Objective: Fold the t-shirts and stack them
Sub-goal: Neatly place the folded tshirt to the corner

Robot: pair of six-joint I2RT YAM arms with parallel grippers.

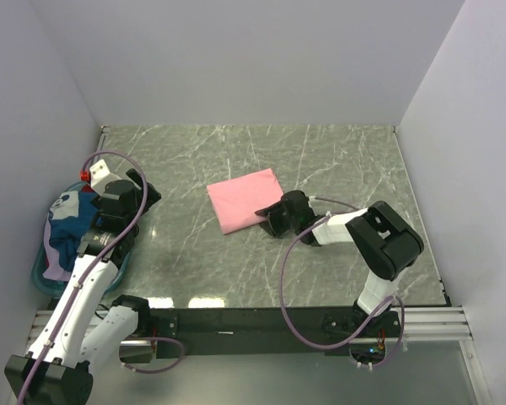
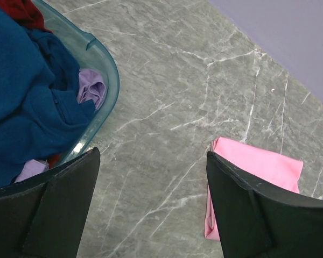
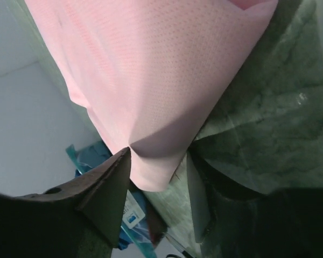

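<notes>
Right claw (image 3: 159, 153) half spread, astride one edge of pink shirt (image 1: 244, 198), folded flat on table (image 1: 320, 160) well right of basket (image 2: 110, 70). Left claw (image 2: 152, 156) spread wide just beside basket rim. Blue, red and purple shirts (image 2: 27, 91) bunched inside basket.

Plain light-pink cloth t-shirt (image 1: 246, 198): folded to a flat rectangle, approx mid-table, skewed vs the table (image 1: 346, 160) edges, one corner toward the near right. Rest of the t-shirts (image 1: 67, 224) are bunched & unfolded in a teal plastic basket (image 2: 110, 75) at the left edge, well apart from the pink one. Dark blue shirt (image 2: 21, 102) is on top, lilac cloth (image 2: 91, 86) by the rim, red cloth (image 2: 19, 8) at the far end.
</notes>
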